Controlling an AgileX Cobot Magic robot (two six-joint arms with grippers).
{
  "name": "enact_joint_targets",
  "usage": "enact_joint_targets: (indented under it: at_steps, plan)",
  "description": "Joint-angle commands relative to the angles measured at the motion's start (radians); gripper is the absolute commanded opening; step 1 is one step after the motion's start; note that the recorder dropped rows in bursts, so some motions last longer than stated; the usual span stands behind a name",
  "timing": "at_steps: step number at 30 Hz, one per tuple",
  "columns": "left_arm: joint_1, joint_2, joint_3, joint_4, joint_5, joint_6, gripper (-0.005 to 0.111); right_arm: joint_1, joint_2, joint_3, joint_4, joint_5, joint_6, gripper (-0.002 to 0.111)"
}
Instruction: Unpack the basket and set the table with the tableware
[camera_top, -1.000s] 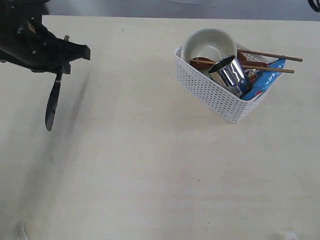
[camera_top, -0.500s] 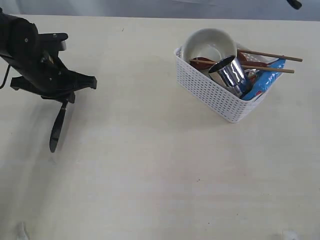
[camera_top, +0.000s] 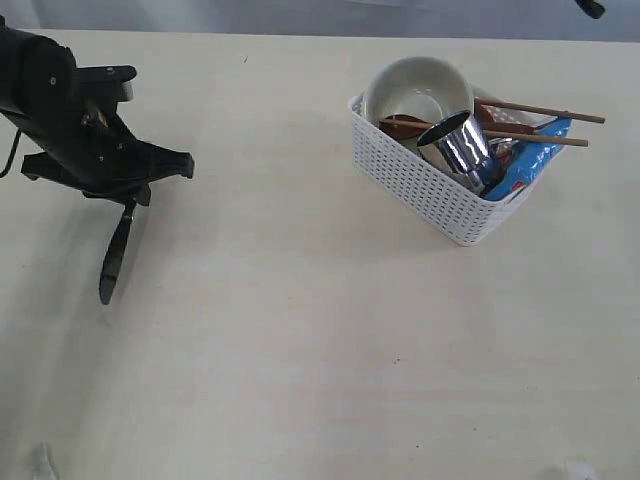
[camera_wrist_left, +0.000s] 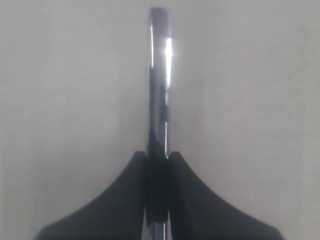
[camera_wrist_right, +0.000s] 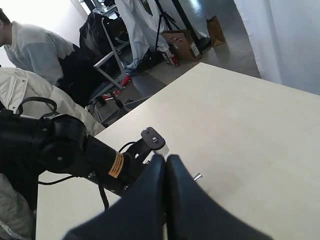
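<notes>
Nearest to us lies the broad, flat table (camera_top: 300, 350), its pale cream wood-look surface smooth and matt. At mid-left, the black left gripper (camera_top: 127, 205) is clamped on one slim steel utensil (camera_top: 113, 255), polished and narrow, which hangs down and slightly leftward; we cannot tell whether its lower tip touches the table, nor whether it is knife or fork. Farther off to the right, the one basket (camera_top: 420, 185), white rectangular plastic with perforated lattice sides, sits at an angle on the table. Inside it we count one shiny steel cup (camera_top: 462, 148), cylindrical and tilted on its side; one crinkled blue packet (camera_top: 530, 160) at the right end; two thin wooden chopsticks (camera_top: 540, 110) jutting past the right rim; and, at the far end, one round white bowl (camera_top: 410, 75) tipped toward us. Reddish-brown wooden pieces beneath the cup are mostly hidden. The right gripper (camera_wrist_right: 166, 167), raised above the table, has its smooth black fingers pressed together, empty.
</notes>
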Motion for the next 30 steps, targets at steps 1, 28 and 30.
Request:
enact_joint_targets:
  at_steps: [1, 28, 30]
  plan:
    - [0.001, -0.002, -0.006, -0.001, -0.003, 0.006, 0.0, 0.001, -0.01, -0.006, 0.004, 0.001, -0.01, -0.001]
    - [0.001, 0.058, -0.006, -0.003, -0.059, -0.005, 0.034, 0.001, -0.01, -0.006, 0.004, -0.004, -0.008, -0.001]
    - [0.001, 0.058, -0.006, -0.003, -0.059, -0.005, 0.039, 0.001, -0.01, -0.006, 0.004, -0.004, -0.008, -0.001]
